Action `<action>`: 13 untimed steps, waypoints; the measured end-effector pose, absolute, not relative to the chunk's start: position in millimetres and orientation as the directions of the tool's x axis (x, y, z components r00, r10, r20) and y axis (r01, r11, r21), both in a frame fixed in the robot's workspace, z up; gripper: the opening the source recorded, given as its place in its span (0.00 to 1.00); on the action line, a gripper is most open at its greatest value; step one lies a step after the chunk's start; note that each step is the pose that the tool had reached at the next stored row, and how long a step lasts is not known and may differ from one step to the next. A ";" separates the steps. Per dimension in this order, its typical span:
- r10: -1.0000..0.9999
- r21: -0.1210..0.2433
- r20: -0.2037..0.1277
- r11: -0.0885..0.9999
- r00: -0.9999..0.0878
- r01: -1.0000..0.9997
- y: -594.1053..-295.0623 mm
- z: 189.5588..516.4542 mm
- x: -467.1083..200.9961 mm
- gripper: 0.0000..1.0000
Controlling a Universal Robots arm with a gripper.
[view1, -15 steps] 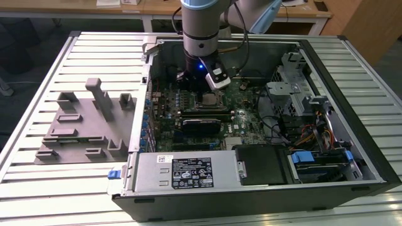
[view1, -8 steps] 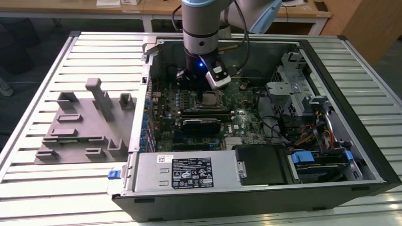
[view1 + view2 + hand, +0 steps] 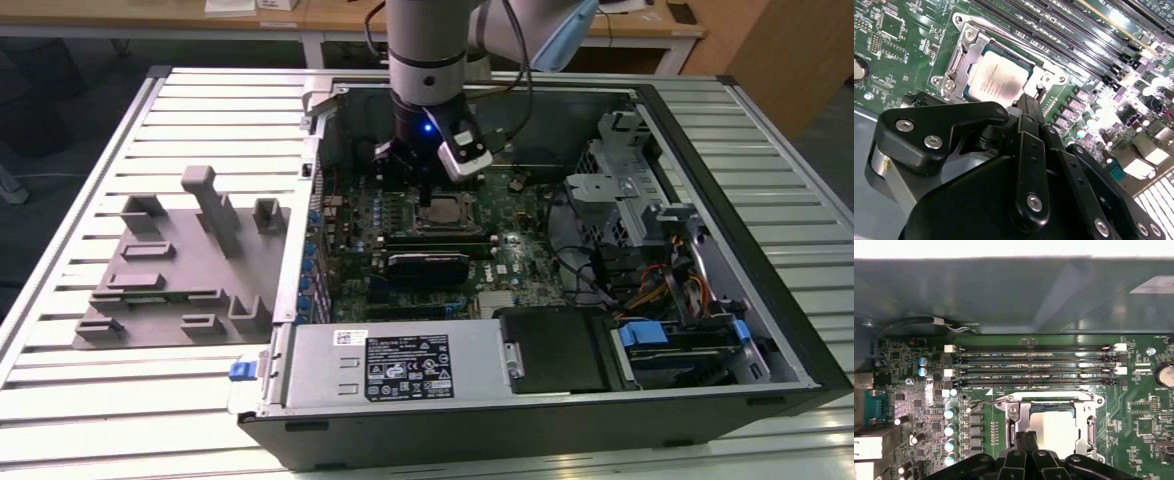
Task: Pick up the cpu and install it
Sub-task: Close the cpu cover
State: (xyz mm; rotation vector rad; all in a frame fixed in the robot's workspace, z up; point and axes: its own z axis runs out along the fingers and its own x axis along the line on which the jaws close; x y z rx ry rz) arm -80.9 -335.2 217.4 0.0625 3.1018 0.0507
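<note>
The cpu [image 3: 445,212] lies flat inside its socket on the green motherboard, its silver top facing up; both wrist views show it [image 3: 999,77] [image 3: 1054,427] framed by the metal socket bracket [image 3: 961,60]. My gripper [image 3: 424,187] hangs just above the socket's edge inside the open computer case. Its black fingers [image 3: 1030,112] are pressed together with nothing between them, their tips close over the cpu's rim [image 3: 1026,437].
A grey fixture plate [image 3: 174,260] with upright holders lies at the exterior view's left of the case. The silver power supply box [image 3: 400,365] fills the near side, and drive cages with cables [image 3: 641,230] the right. Memory slots [image 3: 1034,365] run beside the socket.
</note>
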 end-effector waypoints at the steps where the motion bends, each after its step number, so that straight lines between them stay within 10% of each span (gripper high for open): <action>1: 0.041 0.033 -0.038 0.999 -0.998 0.040 -335.2 219.4 -80.9 0.11; 13: 0.041 0.034 -0.039 0.999 -0.998 0.040 -335.1 234.4 -80.9 0.11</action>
